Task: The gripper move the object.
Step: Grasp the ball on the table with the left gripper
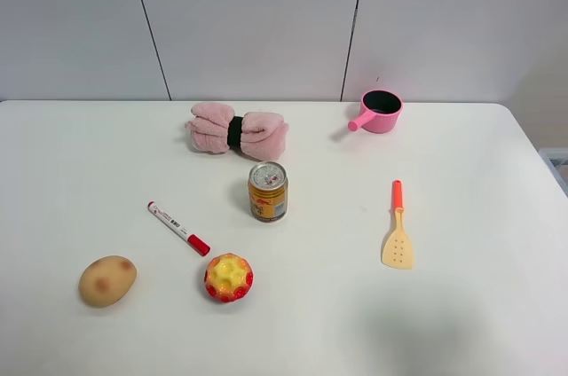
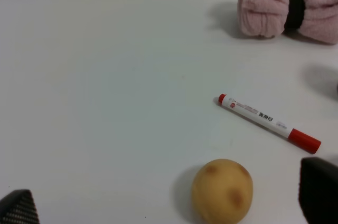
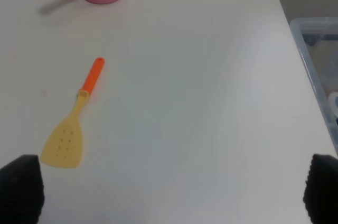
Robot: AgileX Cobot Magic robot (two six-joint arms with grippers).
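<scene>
Only the approach is in hand, I judge: the bumpy red, yellow-topped toy fruit (image 1: 229, 277) lies free on the white table (image 1: 461, 305) just beside the red-capped white marker (image 1: 177, 228), the left gripper (image 2: 169, 203) and right gripper (image 3: 170, 189) both with jaws spread and empty (neither wrist view shows it), so one must centre over it

We are seeing a white tabletop (image 1: 461, 305) carrying a rolled pink towel (image 1: 213, 128) with a black band, a small pink saucepan (image 1: 382, 111), an upright gold drink can (image 1: 268, 191), a red-capped white marker (image 1: 177, 228), a tan toy potato (image 1: 107, 280), a bumpy red-and-yellow toy fruit (image 1: 229, 277) and a yellow spatula (image 1: 398, 238) with an orange handle.
</scene>
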